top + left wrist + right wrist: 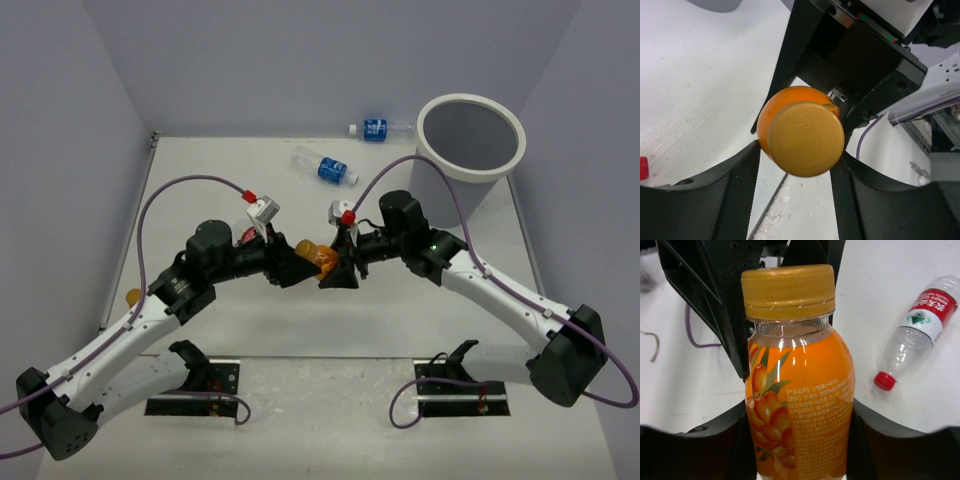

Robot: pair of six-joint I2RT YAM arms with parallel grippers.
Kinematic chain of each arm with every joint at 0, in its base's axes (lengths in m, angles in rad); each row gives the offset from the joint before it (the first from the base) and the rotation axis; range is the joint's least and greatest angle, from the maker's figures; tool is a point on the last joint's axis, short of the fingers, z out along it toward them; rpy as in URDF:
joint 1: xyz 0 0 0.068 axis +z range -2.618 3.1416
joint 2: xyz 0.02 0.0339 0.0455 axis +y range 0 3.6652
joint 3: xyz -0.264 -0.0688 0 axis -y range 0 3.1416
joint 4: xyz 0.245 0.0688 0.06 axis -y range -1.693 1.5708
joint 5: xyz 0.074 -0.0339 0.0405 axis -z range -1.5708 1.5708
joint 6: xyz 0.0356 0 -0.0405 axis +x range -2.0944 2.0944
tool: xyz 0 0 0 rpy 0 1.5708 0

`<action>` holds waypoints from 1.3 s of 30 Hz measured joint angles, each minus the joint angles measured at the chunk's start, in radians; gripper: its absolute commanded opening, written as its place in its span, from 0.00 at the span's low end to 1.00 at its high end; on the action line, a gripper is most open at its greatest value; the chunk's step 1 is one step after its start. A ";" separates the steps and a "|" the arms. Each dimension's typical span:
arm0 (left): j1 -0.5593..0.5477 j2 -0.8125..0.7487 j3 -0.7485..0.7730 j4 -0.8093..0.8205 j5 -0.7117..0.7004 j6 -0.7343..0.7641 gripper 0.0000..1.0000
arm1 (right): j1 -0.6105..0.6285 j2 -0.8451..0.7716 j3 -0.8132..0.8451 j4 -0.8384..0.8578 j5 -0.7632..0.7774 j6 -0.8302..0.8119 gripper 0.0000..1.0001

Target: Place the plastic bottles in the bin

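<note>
The short orange bottle [313,255] hangs above the table's middle between both grippers. My left gripper [298,266] is shut on its gold cap [805,137]. My right gripper [336,268] is shut on its labelled body [800,405]. Two clear blue-labelled bottles lie at the back: one [325,166] mid-table, one [378,129] by the wall. The red-labelled bottle with red cap [917,327] lies on the table. The white bin [471,172] stands at the back right. The green and dark-labelled bottles are out of view.
Purple cables loop over both arms. A small orange thing [132,296] shows beside the left arm. Grey walls close the back and both sides. Two black mounts [195,385] sit at the near edge.
</note>
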 measured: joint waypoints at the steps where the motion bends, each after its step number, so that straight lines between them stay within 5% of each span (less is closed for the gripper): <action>1: 0.001 0.000 0.000 0.001 -0.003 -0.001 0.00 | 0.000 -0.001 0.000 0.000 0.010 0.007 0.25; 3: 0.002 0.001 0.000 0.001 -0.011 0.000 0.12 | -0.001 -0.003 0.000 0.001 0.028 0.020 0.17; 4: 0.002 0.001 0.000 0.001 -0.016 0.000 0.65 | -0.002 -0.005 0.000 0.001 0.039 0.028 0.16; 5: 0.003 0.001 0.001 0.001 -0.022 0.000 0.86 | -0.003 -0.006 0.000 0.002 0.049 0.036 0.14; 7: 0.002 0.006 0.005 0.002 -0.025 -0.001 1.00 | -0.002 -0.007 0.000 0.016 0.081 0.062 0.10; 18: -0.002 0.031 0.109 -0.181 -0.390 -0.039 1.00 | -0.085 -0.032 0.117 -0.042 0.671 0.300 0.11; 22: -0.002 0.055 0.111 -0.290 -0.574 -0.081 1.00 | -0.233 -0.047 0.241 -0.060 0.873 0.354 0.02; 26: -0.002 0.096 0.111 -0.382 -0.680 -0.111 1.00 | -0.429 -0.034 0.340 -0.065 1.015 0.395 0.03; 29: -0.002 0.103 0.111 -0.405 -0.720 -0.116 1.00 | -0.549 0.025 0.424 -0.079 1.060 0.424 0.20; 34: -0.002 0.103 0.111 -0.418 -0.768 -0.132 1.00 | -0.662 0.161 0.544 -0.122 1.080 0.454 0.74; 35: -0.002 0.104 0.111 -0.421 -0.773 -0.134 1.00 | -0.674 0.184 0.557 -0.130 1.083 0.458 0.76; 37: -0.002 0.104 0.111 -0.421 -0.777 -0.134 1.00 | -0.683 0.213 0.564 -0.153 1.084 0.465 0.99; 39: -0.002 0.104 0.111 -0.421 -0.779 -0.134 1.00 | -0.686 0.231 0.564 -0.178 1.083 0.470 0.99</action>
